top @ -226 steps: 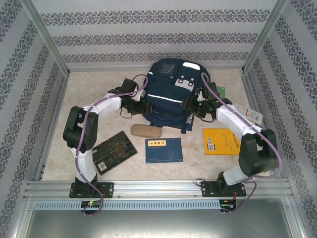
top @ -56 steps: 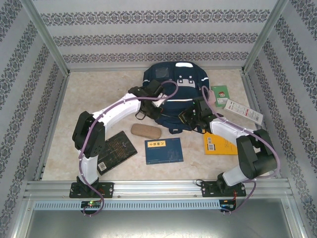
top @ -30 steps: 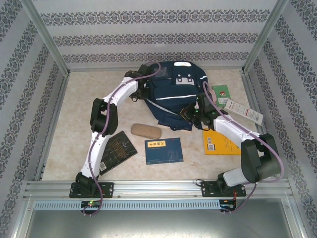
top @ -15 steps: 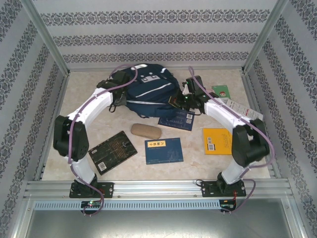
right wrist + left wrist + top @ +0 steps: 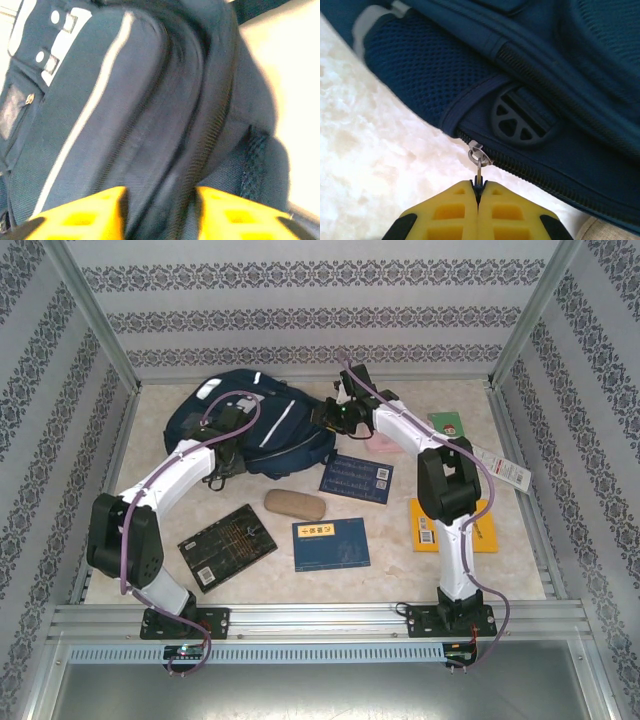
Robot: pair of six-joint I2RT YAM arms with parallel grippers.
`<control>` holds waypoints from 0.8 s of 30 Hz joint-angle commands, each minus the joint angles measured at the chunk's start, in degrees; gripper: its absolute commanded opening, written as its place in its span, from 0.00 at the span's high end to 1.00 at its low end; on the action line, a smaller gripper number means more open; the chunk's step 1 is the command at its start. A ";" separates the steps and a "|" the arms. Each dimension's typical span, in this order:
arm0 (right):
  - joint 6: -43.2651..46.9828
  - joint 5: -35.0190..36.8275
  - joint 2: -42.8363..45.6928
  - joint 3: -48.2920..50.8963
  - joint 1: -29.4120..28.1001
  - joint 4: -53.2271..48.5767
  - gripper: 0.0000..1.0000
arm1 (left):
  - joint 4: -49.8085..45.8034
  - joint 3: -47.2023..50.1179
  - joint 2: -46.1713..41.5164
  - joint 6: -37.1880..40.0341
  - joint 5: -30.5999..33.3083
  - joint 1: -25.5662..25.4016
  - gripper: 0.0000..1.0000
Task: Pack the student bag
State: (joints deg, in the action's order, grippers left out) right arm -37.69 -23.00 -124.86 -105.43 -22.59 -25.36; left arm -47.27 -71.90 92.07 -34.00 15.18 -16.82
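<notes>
Student bag [image 5: 262,425] (large navy fabric backpack, white reflective stripes) lies on its back at the far left of the pale marbled table [image 5: 400,575], close to the back wall.

Left gripper [image 5: 479,189]: yellow fingers pressed together, pinching the small silver metal zipper pull [image 5: 478,159]. The pull sits at the end of a zip line, just below a round dark plastic strap fitting [image 5: 516,119]. Navy mesh panel is above it and bare table below.

Right gripper [image 5: 160,210]: at the bag's right end in the top view. Yellow fingers [image 5: 80,216] are spread, with a ridge of navy fabric and a zip line running between them (frame blurred; contact with the pads cannot be told).

Loose on the table:
- dark blue book with barcode sticker [image 5: 356,477], just right of the bag
- tan oblong case [image 5: 294,505], near the bag's front edge
- blue book with yellow label [image 5: 330,543]
- black book [image 5: 228,545]
- yellow book [image 5: 455,525], partly behind the right arm
- green card [image 5: 447,425] and long white-and-red box [image 5: 497,467], near the right edge
</notes>
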 commanded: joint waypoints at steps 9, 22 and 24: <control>3.11 8.80 17.12 17.16 3.17 -1.38 0.32 | 6.57 -1.07 1.32 -1.11 -5.32 -4.00 0.34; -1.09 20.39 50.54 55.49 14.75 -2.28 0.03 | 17.71 -6.14 3.05 1.77 -16.14 -15.09 0.00; -2.29 22.58 54.98 60.27 17.53 -2.32 0.02 | 19.42 -6.99 4.17 1.96 -16.19 -16.67 0.00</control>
State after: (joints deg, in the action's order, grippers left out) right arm -37.69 -6.22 -75.40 -50.74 -8.16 -26.04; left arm -33.17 -76.60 94.89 -33.65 1.65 -31.11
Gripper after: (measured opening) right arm 0.977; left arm 0.994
